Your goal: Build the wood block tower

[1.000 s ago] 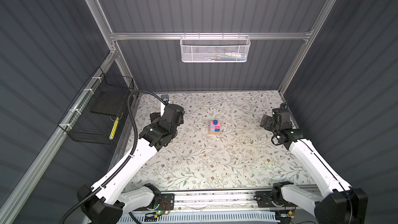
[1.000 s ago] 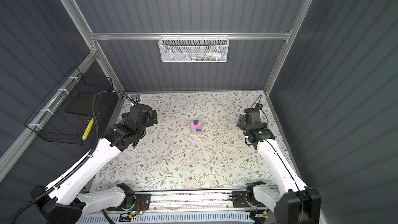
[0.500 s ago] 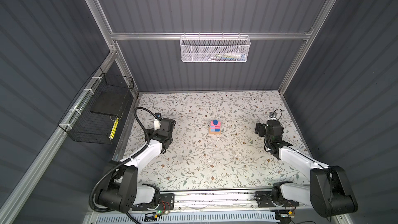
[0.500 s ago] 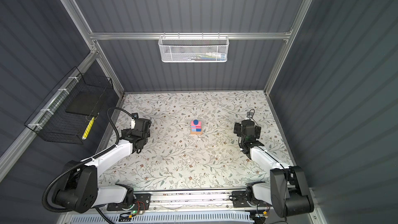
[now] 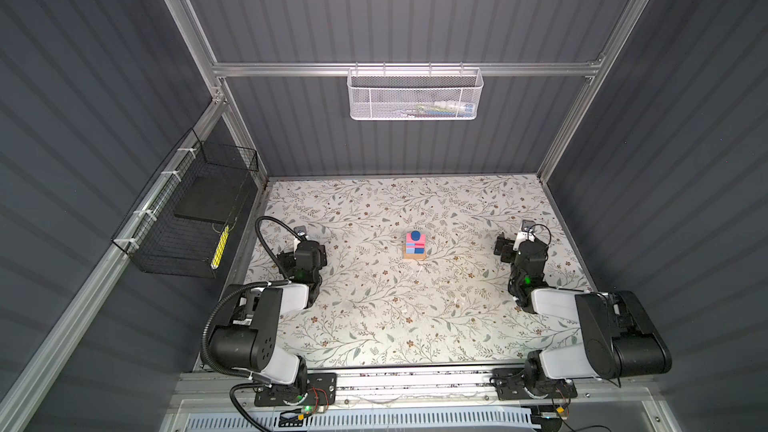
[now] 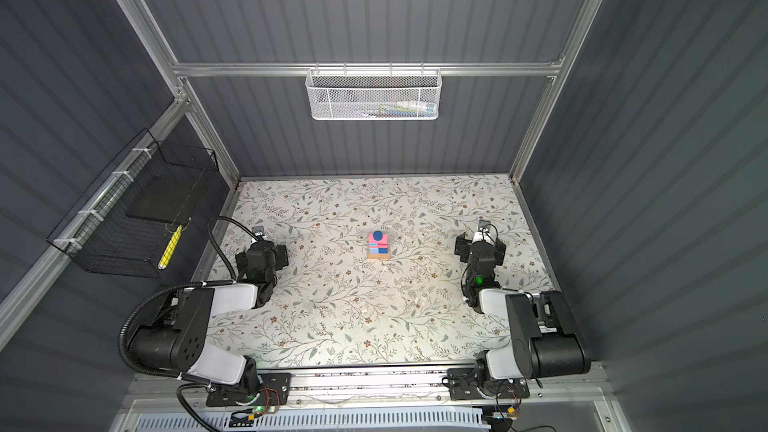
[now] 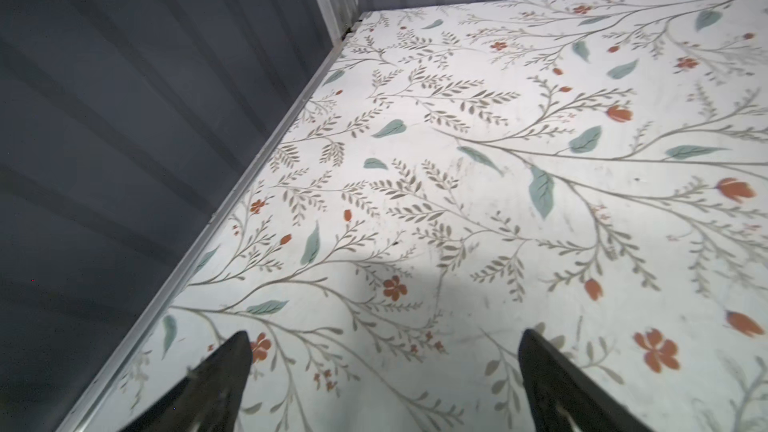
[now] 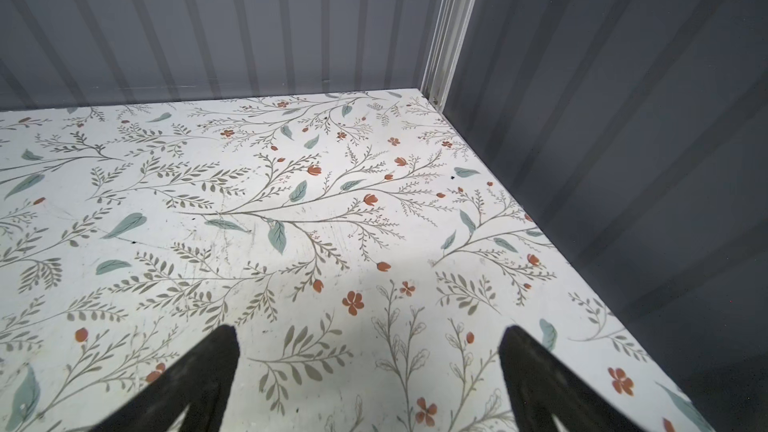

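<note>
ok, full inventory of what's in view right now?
tower: one, tan base, blue and red cubes, pink above, table centre
dark blue disc: one, topmost on tower
table: one, floral white
white mesh basket: one, back rail, contents unclear
black wire basket: one, left wall, dark pad and yellow item inside
left gripper: one, black, open, empty, left of tower
right gripper: one, black, open, empty, right of tower

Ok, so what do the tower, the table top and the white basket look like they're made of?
Tower: likely painted wood, matte pink, blue and red faces over a bare tan base; too small to show grain.
Table top: smooth printed floral sheet, perhaps vinyl or laminate, faintly scuffed.
White basket: white-coated metal mesh, by its fine holes and wire rim.
</note>
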Robot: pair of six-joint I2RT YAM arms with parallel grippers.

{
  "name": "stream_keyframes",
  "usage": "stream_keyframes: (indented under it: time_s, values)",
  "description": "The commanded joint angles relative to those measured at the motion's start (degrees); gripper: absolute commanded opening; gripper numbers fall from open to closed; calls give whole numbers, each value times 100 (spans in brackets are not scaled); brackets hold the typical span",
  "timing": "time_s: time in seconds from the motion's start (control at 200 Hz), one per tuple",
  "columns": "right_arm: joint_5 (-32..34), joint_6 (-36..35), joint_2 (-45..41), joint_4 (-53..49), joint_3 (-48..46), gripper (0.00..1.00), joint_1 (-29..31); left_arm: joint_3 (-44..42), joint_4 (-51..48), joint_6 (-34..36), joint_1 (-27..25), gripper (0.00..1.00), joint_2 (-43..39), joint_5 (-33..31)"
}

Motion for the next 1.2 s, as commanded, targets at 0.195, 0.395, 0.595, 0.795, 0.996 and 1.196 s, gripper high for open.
stream_keyframes:
  time_s: [0.195,0.395,0.595,0.795,0.996,1.196]
  values:
    - [-1788,40,-13,629,-238,99,-467,76,1295,397,150,100,777,1204]
    - [-2030,4,174,964,-321,99,-511,-3,1668,331,210,100,1034,1228]
    - [-1751,149,187,814,-259,99,-550,3,1640,323,221,100,1029,1238]
    - [-1608,245,181,709,-196,99,-566,-13,1680,323,221,100,1027,1225]
    - [-1608,243,181,722,-204,99,-566,-6,1671,323,220,100,1027,1229]
    - [-1614,243,185,718,-195,99,-566,-5,1671,323,220,100,1023,1226]
